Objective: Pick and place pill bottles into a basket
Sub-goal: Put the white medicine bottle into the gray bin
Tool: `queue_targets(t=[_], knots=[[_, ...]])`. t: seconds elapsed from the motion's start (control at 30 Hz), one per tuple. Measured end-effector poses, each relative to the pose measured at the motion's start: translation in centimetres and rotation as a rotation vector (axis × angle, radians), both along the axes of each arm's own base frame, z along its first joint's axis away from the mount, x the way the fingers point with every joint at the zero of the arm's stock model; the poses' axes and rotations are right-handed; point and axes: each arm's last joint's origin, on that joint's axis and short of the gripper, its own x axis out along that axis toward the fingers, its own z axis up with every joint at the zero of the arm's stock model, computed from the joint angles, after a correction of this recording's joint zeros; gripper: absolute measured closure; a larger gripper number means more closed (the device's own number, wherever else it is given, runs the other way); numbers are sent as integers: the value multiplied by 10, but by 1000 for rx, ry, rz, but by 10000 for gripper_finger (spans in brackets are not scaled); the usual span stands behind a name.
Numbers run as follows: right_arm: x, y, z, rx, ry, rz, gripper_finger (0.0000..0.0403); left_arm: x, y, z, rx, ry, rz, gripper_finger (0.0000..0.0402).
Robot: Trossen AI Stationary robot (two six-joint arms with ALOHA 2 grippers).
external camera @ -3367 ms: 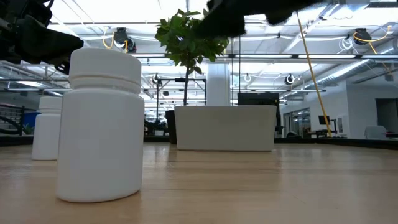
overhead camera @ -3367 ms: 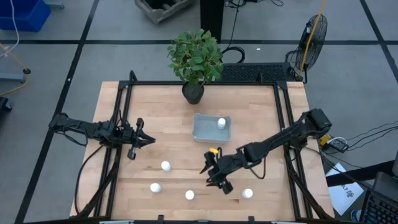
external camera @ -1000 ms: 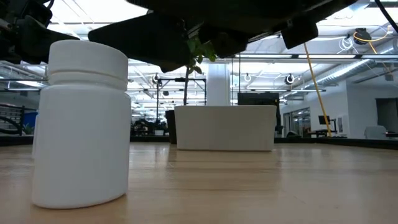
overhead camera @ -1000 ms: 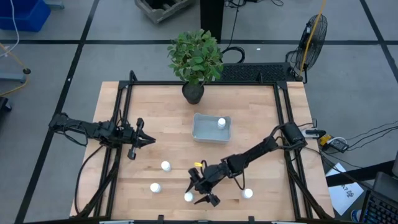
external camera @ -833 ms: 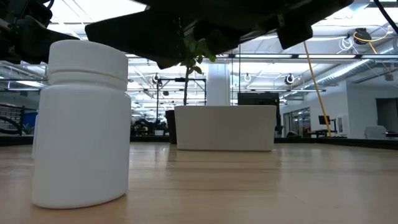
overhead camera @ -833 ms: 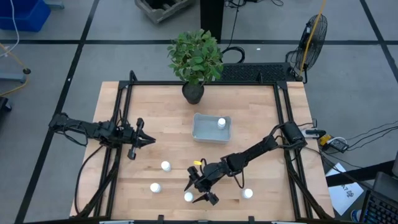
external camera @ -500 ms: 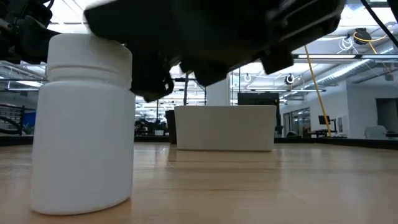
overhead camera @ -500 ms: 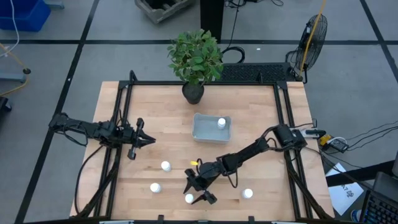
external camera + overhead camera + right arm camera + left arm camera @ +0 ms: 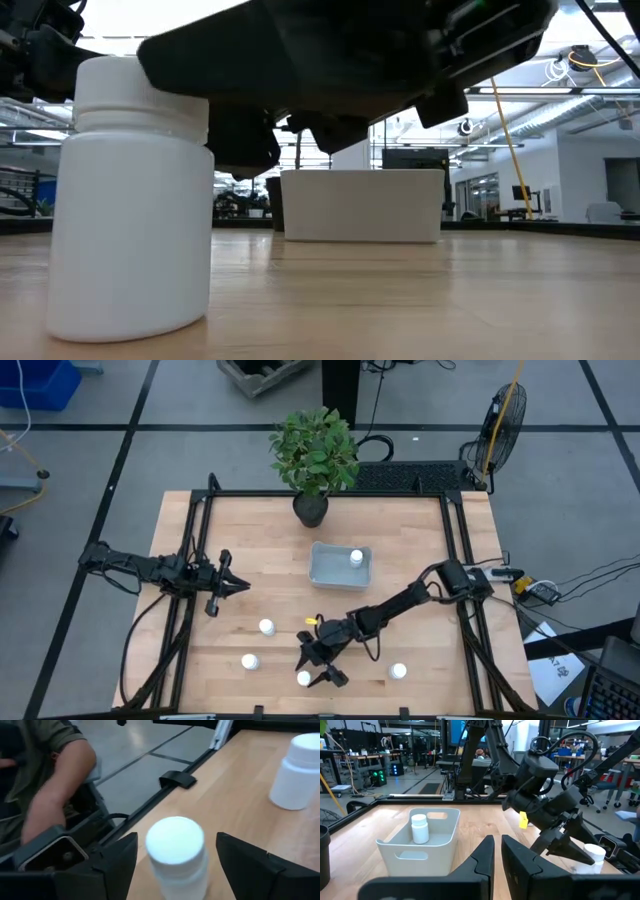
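Observation:
Three white pill bottles stand on the wooden table: one far-left of the gripper (image 9: 266,627), one left of it (image 9: 249,661) and one right of it (image 9: 398,671). Another (image 9: 355,557) stands in the pale basket (image 9: 330,572). My right gripper (image 9: 312,670) is open low over the table's near edge. Its fingers (image 9: 117,862) stand on either side of one more bottle (image 9: 175,851) with a gap on each side. That bottle fills the left of the low view (image 9: 130,200). My left gripper (image 9: 236,586) waits shut at the table's left.
A dark pot with a green plant (image 9: 311,508) stands at the far edge behind the basket. A black frame (image 9: 455,560) runs round the table. A person's arm (image 9: 55,775) shows beyond the table's near edge in the right wrist view.
My right gripper has gone a little toward the table's left edge and down, so that its open fingers now flank the bottle at the near edge. It has stayed open.

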Motion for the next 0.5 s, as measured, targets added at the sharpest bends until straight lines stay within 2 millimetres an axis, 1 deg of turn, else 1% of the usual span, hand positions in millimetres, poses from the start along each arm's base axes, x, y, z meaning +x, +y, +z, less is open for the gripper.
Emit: queue_targets(t=[0.33, 0.5], knots=[[-1, 0, -1, 7, 20, 18, 206, 0, 0, 0, 0, 0, 0, 364], [-1, 0, -1, 3, 20, 21, 254, 0, 0, 0, 0, 0, 0, 364]])
